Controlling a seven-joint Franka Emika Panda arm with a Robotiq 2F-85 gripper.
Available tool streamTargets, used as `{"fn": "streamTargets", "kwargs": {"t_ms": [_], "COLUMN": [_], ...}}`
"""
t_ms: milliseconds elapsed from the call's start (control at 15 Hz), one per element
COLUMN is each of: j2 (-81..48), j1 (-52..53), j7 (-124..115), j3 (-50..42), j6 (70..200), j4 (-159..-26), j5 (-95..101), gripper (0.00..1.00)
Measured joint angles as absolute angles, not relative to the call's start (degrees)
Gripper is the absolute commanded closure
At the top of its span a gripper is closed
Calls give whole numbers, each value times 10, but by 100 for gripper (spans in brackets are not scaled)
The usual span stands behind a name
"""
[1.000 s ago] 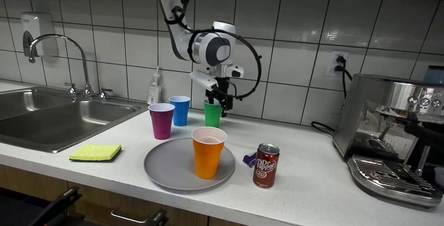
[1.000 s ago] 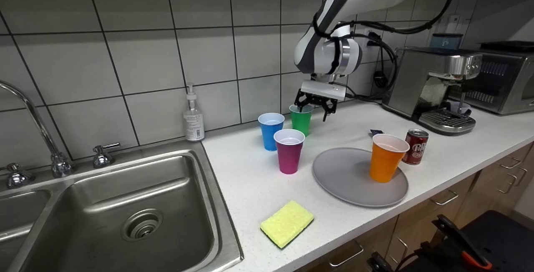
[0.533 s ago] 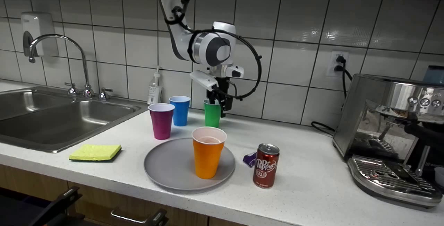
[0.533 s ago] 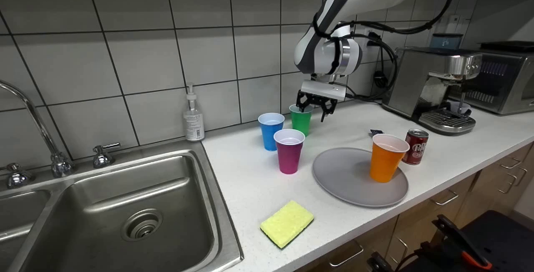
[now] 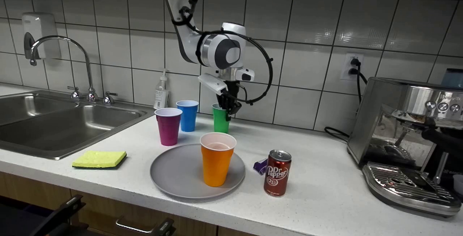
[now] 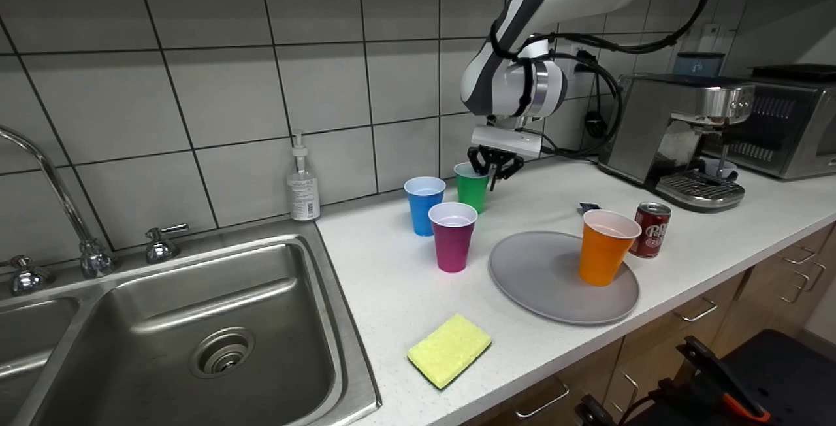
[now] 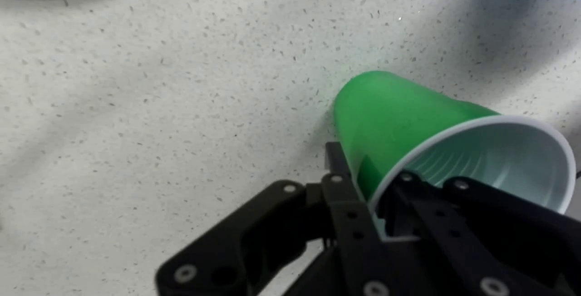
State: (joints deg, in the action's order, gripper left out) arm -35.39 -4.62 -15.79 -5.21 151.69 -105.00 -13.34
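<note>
The green cup (image 5: pixel 220 123) stands upright on the counter by the tiled wall in both exterior views. My gripper (image 6: pixel 488 176) reaches down over its rim. In the wrist view one black finger (image 7: pixel 337 156) lies along the outside of the green cup (image 7: pixel 390 110). The other finger goes in past the white rim, its tip hidden by the cup wall. With the jaws drawn close together, the gripper (image 7: pixel 355 165) is shut on the wall near the rim. A blue cup (image 6: pixel 424 212) and a magenta cup (image 6: pixel 452 244) stand beside the green one.
An orange cup (image 5: pixel 217 167) stands on a grey plate (image 5: pixel 173 172). A soda can (image 5: pixel 277 176) and purple wrapper (image 5: pixel 259 166) lie right of it. Left are a yellow sponge (image 5: pixel 99 159), a sink (image 5: pixel 72 127) and a pump bottle (image 5: pixel 161 96). A coffee machine (image 5: pixel 416 98) is far right.
The jaws have closed from wide apart onto the green cup's wall, the outer finger swinging in toward the cup. The cup seems to have shifted very slightly. The arm itself stays put.
</note>
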Motion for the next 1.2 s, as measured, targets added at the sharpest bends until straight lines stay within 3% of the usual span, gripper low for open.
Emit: {"fn": "streamTargets", "kwargs": {"t_ms": [1200], "j2": [-313], "j1": [-44], "j7": [-213], "j3": [-56], "j6": [1589], "j4": [-1111], "j5": [-154], "gripper": [99]}}
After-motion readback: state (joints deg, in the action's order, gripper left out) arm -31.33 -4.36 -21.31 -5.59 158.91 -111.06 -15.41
